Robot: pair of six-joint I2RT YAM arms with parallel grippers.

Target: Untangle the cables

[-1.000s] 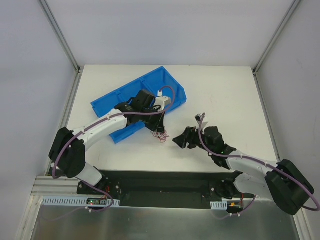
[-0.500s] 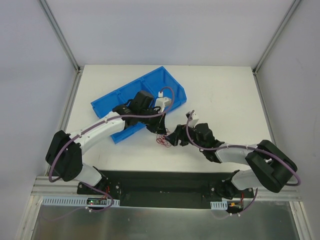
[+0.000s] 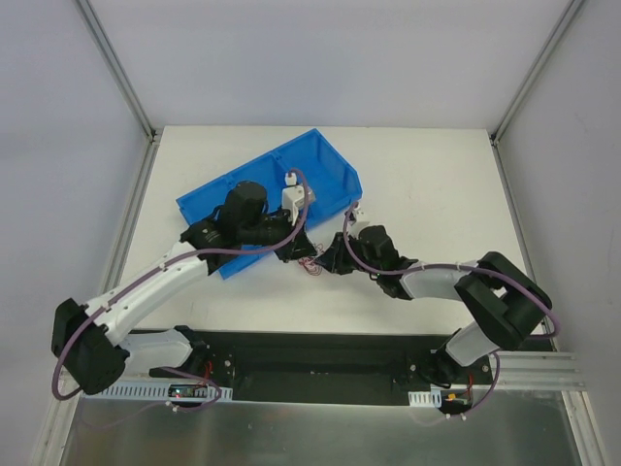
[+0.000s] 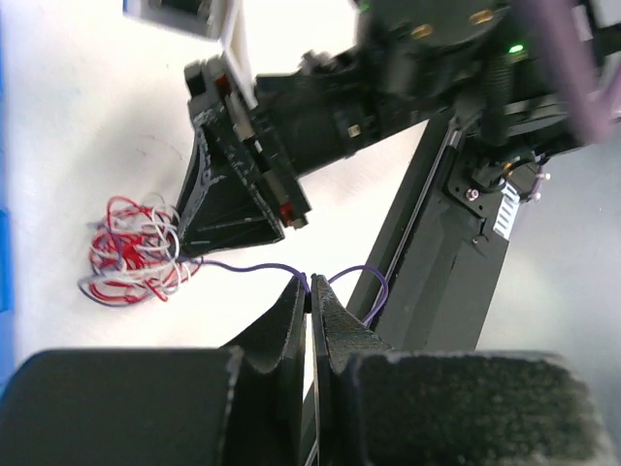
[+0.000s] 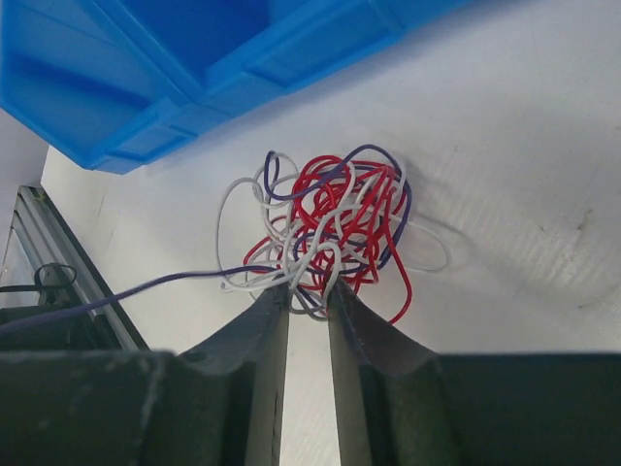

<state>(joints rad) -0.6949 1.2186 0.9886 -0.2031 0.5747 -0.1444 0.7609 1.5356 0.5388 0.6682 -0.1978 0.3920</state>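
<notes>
The cables [image 5: 330, 228] are a small tangle of red, white and dark purple thin wires on the white table, just in front of the blue bin. The tangle also shows in the top view [image 3: 310, 264] and in the left wrist view [image 4: 131, 252]. My left gripper [image 4: 310, 289] is shut on one purple wire that runs out of the tangle; in the top view it [image 3: 292, 254] sits left of the tangle. My right gripper [image 5: 309, 291] is at the tangle's near edge, its jaws a narrow gap apart with white loops between the tips. In the top view it [image 3: 326, 263] is right of the tangle.
The blue bin [image 3: 335, 173] lies tilted at the back left, its edge close behind the tangle [image 5: 126, 87]. The black base rail [image 3: 320, 354] runs along the near table edge. White walls and metal posts [image 3: 116, 68] enclose the table.
My right arm has reached left across the table to the tangle. My left arm has swung left and drawn back a little, stretching a purple wire out of the tangle.
</notes>
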